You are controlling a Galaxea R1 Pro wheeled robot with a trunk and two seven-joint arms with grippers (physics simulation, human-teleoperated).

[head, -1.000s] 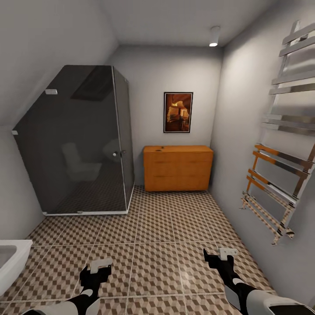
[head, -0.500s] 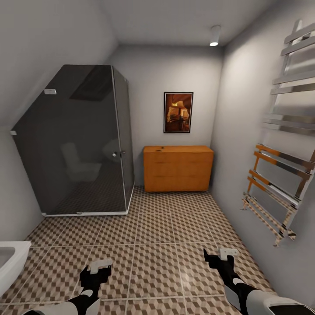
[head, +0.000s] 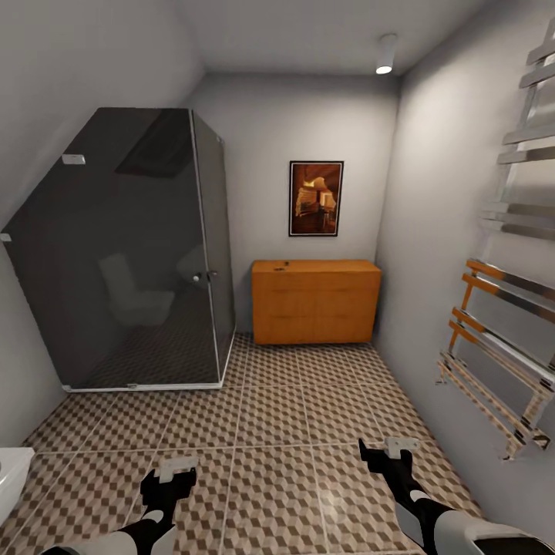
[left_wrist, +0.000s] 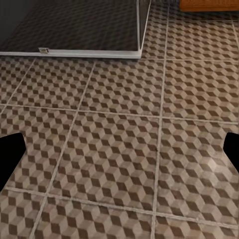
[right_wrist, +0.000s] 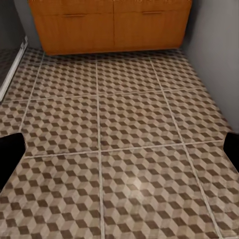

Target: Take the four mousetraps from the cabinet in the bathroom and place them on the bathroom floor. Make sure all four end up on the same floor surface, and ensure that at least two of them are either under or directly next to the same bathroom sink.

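Observation:
The honey-orange cabinet (head: 315, 301) stands against the far wall, its drawer fronts facing me; its lower part also shows in the right wrist view (right_wrist: 109, 22). A small dark speck (head: 284, 264) lies on its top near the left end, too small to identify as a mousetrap. Cube-patterned bathroom floor (head: 277, 432) stretches from me to the cabinet. My left gripper (head: 176, 465) and right gripper (head: 401, 445) hang low over the tiles, both open and holding nothing. In the wrist views the left gripper (left_wrist: 119, 154) and right gripper (right_wrist: 119, 152) have their dark fingertips wide apart over bare tiles.
A dark glass shower cabin (head: 131, 254) fills the left side. A chrome towel rail (head: 501, 339) juts from the right wall. The corner of a white fixture (head: 9, 472) shows at the lower left. A framed picture (head: 315, 198) hangs above the cabinet.
The whole view has shifted: the camera has moved forward, so the cabinet and shower look closer and the white fixture has slid toward the lower-left edge. Both arms hold the same pose.

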